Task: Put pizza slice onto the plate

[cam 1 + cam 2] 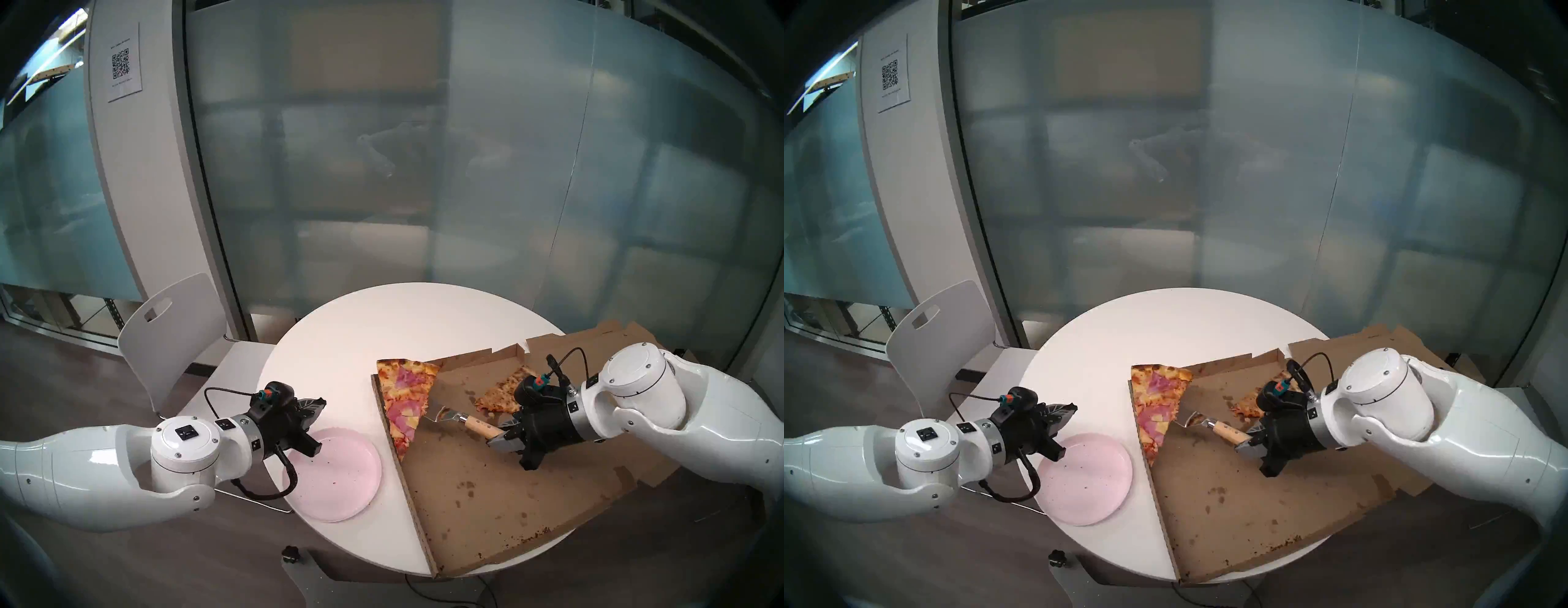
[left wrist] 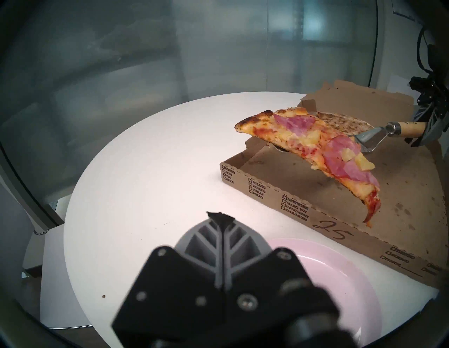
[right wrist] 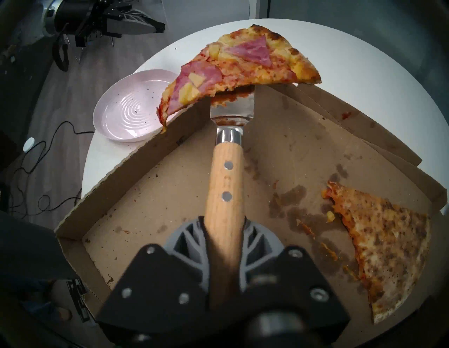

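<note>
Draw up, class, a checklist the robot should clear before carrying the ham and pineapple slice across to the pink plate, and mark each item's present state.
1. Right gripper shut on the spatula handle: ok.
2. Pizza slice lifted clear of the pizza box floor: ok.
3. Slice fully supported: not ok; both ends overhang the blade and the tip droops.
4. Plate free of food, only crumbs: ok.
5. Left gripper clear of the plate: not ok; it hangs shut over the plate's rim.
6. Drooping tip will clear the box wall: cannot tell.
</note>
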